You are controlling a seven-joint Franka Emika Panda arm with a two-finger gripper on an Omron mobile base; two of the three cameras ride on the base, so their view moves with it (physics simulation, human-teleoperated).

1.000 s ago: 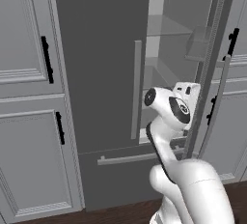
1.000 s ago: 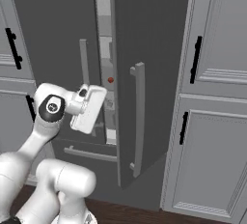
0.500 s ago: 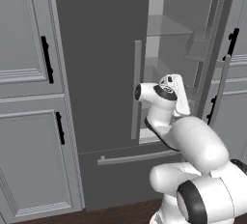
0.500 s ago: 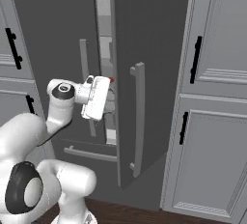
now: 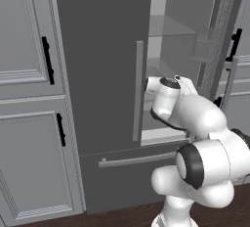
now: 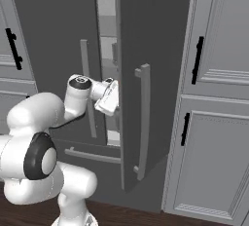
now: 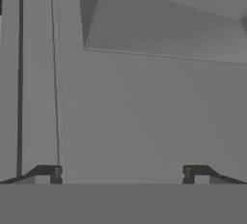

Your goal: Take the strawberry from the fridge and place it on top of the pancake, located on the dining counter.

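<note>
A: So, left to right: closed left door, then the gap of the fridge (image 5: pixel 102 64), where the end effector (image 7: pixel 120 172) reaches in, jaws spread wide, empty.

B: Strawberry? I can't see it. Push the open right door (image 6: pixel 141 74) wider from the inside, scanning the shelves.

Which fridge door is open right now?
The right door of the fridge is swung open, showing the pale interior and clear shelves. The left door is shut.

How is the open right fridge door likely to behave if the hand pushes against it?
The right fridge door is tall and already ajar, so it would probably swing on its hinge rather than flex. Its flat dark face looks smooth, so the open hand might slide; the bar handle offers firmer contact.
</note>
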